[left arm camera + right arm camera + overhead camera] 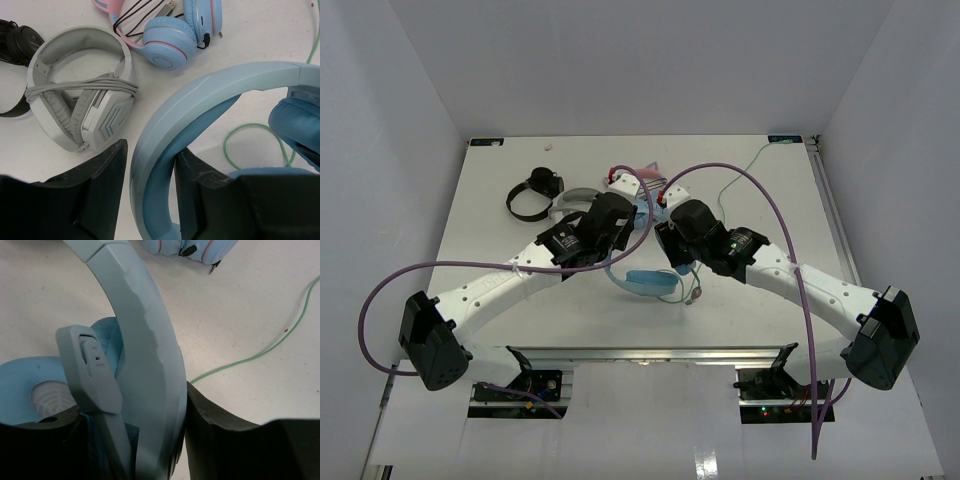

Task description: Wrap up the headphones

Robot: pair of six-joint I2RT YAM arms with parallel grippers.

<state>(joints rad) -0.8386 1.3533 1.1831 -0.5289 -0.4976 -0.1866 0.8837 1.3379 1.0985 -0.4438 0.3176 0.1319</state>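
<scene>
Headphones [650,281], the light-blue pair, sit near the middle of the desk [500,300], one cup low toward the near edge and the headband arched up between the two arms. We find the wrapping not begun, as far as can be seen. The pale-green cable [250,127] lies loose on the desk and runs off toward the far right corner, with no turn around the band or the cups. All of the winding is left to do. The left claw [150,170] straddles the headband with a finger on each side and is not yet closed on it. The right claw [135,435] grasps another stretch of the same band, which passes between its fingers. The grey-white pair [80,105] and the pink pair [170,35] lie farther off, apart from both claws.
</scene>
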